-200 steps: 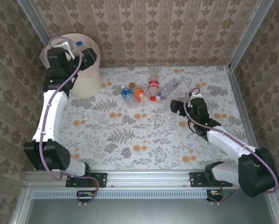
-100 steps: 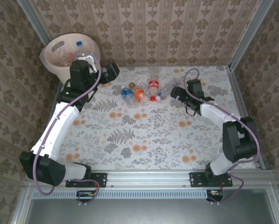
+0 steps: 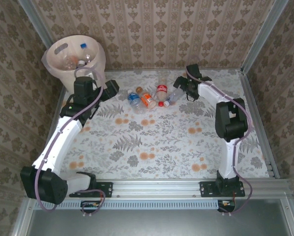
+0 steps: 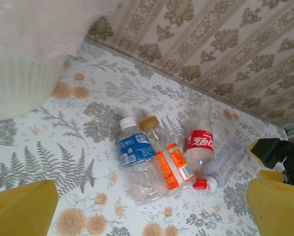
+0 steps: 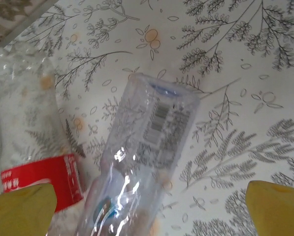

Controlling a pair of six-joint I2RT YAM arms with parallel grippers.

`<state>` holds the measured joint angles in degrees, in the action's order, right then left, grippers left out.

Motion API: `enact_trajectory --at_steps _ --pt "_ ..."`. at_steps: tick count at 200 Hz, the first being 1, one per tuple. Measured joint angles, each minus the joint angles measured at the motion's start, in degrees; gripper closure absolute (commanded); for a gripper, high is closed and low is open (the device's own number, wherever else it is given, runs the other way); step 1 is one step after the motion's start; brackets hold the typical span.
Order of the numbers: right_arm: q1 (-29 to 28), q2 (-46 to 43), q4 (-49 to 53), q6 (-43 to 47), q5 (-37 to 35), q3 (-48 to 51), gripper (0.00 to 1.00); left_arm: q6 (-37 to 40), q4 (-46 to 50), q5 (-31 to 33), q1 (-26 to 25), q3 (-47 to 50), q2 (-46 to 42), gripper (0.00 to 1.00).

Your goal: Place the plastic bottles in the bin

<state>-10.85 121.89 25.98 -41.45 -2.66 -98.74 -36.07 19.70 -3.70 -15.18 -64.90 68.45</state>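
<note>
Done: some plastic bottles in bin | To do: four on table | left gripper: wide open, empty | right gripper: wide open, empty, above clear bottle

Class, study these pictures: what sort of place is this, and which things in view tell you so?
Probably a robot test booth dressed up like a home: brown damask wallpaper walls framed by bare metal posts, a floral-print tabletop, and two white-and-black robot arms bolted to a metal rail.
</note>
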Motion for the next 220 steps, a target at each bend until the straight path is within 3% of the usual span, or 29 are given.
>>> enact_trajectory --at_steps 56,112,142,178,196,220 --pt "-0.1 13.7 12.2 -1.9 -2.3 -21.0 0.04 -0.4 1.0 0.5 4.3 2.8 -3.7 0.0" --pt "-0.6 23.2 22.6 -2.6 -5.1 -35.0 0.1 -1.4 1.4 0.5 4.8 4.3 -3.7 0.0" --pt "-1.4 24.3 25.3 -4.2 -6.2 -35.5 0.14 -1.7 1.3 0.3 4.8 4.5 -3.7 0.0" --pt "-1.7 24.5 25.1 -5.5 -6.1 -35.0 0.29 -1.7 1.3 -0.4 4.8 4.5 -3.6 0.0" --pt "-1.7 23.3 21.8 -5.7 -6.0 -30.7 0.39 -1.7 1.3 -0.6 4.8 4.5 -3.4 0.0" --pt "-1.4 18.3 15.9 -5.5 -5.7 -21.6 0.42 -1.8 1.3 -0.6 4.8 4.5 -3.2 0.0"
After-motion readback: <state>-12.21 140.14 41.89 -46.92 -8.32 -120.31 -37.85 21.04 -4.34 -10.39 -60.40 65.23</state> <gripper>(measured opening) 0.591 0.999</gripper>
